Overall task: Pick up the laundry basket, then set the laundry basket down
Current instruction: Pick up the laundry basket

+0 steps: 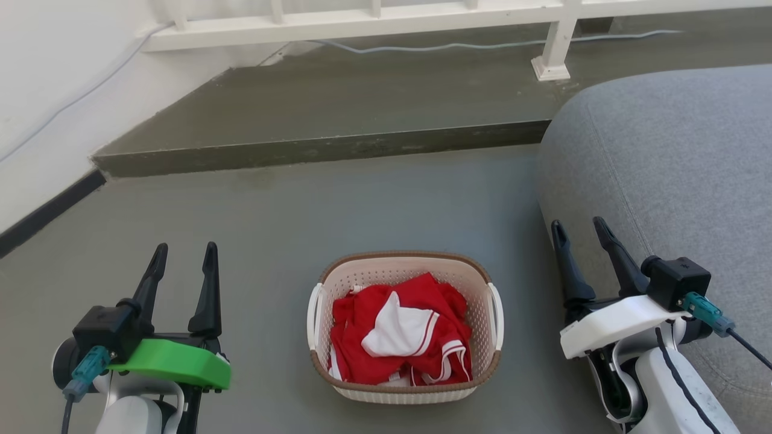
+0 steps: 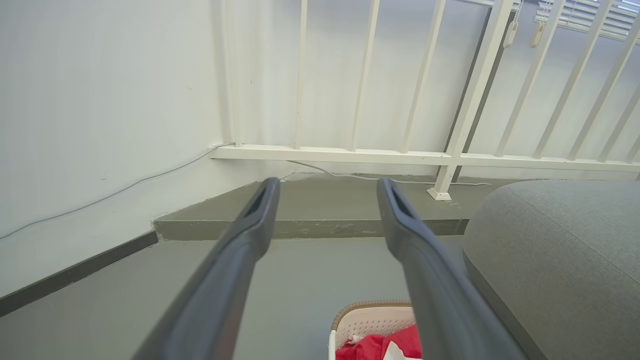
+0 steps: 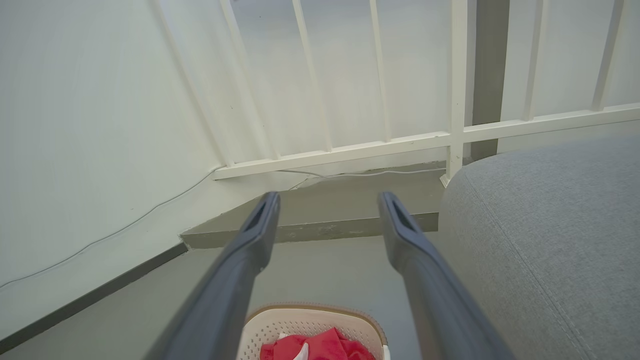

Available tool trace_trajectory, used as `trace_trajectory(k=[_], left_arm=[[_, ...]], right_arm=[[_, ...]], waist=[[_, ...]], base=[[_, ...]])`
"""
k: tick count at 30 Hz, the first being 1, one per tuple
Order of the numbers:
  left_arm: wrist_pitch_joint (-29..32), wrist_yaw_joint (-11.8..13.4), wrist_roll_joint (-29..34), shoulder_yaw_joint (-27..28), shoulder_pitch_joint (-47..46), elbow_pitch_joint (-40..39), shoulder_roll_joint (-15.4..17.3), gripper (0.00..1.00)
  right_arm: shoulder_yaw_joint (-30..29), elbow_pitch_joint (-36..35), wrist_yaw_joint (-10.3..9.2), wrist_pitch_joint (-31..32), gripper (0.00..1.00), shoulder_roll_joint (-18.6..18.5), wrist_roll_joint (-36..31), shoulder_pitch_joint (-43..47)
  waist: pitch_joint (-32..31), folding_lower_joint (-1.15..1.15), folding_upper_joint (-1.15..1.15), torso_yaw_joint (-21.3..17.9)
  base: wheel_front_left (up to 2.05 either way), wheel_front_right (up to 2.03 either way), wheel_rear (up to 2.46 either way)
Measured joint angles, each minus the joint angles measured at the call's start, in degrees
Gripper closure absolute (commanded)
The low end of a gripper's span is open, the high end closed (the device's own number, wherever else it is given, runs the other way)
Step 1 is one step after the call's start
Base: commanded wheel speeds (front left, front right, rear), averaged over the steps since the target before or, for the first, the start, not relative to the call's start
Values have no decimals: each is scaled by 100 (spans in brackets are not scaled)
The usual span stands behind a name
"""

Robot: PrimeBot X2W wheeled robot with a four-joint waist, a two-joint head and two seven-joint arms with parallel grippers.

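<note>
The laundry basket (image 1: 416, 269) is a small cream perforated tub with a brown rim and white side handles. It stands on the grey floor between my arms and holds red and white clothes (image 1: 403, 328). My left gripper (image 1: 184, 254) is open to the basket's left, well apart from it. My right gripper (image 1: 579, 229) is open to the basket's right, beside the sofa. The left wrist view catches the basket's far rim (image 2: 372, 306) at the bottom, past the open left gripper (image 2: 327, 185). The right wrist view shows the basket (image 3: 300, 324) low between the open right gripper's (image 3: 327, 199) fingers.
A grey sofa (image 1: 675, 169) fills the right side, close to my right arm. A raised floor step (image 1: 313, 150) runs across ahead of the basket. Behind it stand a white railing (image 1: 374, 21) and a cable (image 1: 482, 43). A white wall with a dark skirting (image 1: 42, 214) is at the left.
</note>
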Motion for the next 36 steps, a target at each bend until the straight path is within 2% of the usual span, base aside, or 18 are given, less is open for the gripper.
trace_trajectory(k=[16, 17, 36], left_arm=[[0, -5, -154, -53, -149, -109, 7, 0], [0, -5, -160, -53, -155, -113, 18, 0], [-16, -5, -533, -469, -721, -177, 468, 0]], right_arm=[[-23, -15, 2, 0, 0, 35, -56, -6], [-23, -14, -43, -1, 0, 37, -57, -8], [-89, 32, -249, -1, 0, 67, -105, -472]], waist=[[539, 0, 0, -144], [587, 0, 0, -152], [1662, 2, 0, -284]], base=[[0, 0, 0], [0, 0, 0], [0, 0, 0]])
